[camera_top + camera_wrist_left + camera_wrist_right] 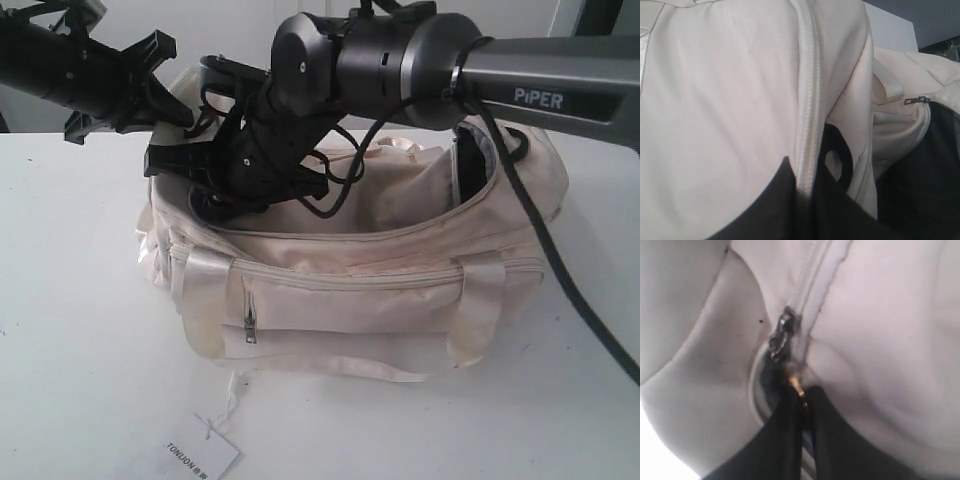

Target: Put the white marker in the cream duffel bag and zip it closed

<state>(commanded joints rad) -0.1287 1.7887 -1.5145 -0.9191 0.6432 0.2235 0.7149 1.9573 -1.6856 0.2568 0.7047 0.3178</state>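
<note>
The cream duffel bag (350,290) stands on the white table, its curved top mouth gaping and black lining (470,170) showing at the right end. My left gripper (804,176) is shut on the closed stretch of zipper tape (809,100) at the bag's left end, beside a black ring (837,160). My right gripper (801,396) reaches across to that same end and is shut on the small gold zipper pull (796,385), just below the metal slider (784,332). The white marker is hidden from every view.
A white paper tag (200,450) on a string lies on the table in front of the bag. The front pocket's zipper pull (249,325) hangs shut. The right arm's black cable (560,270) trails over the bag's right end.
</note>
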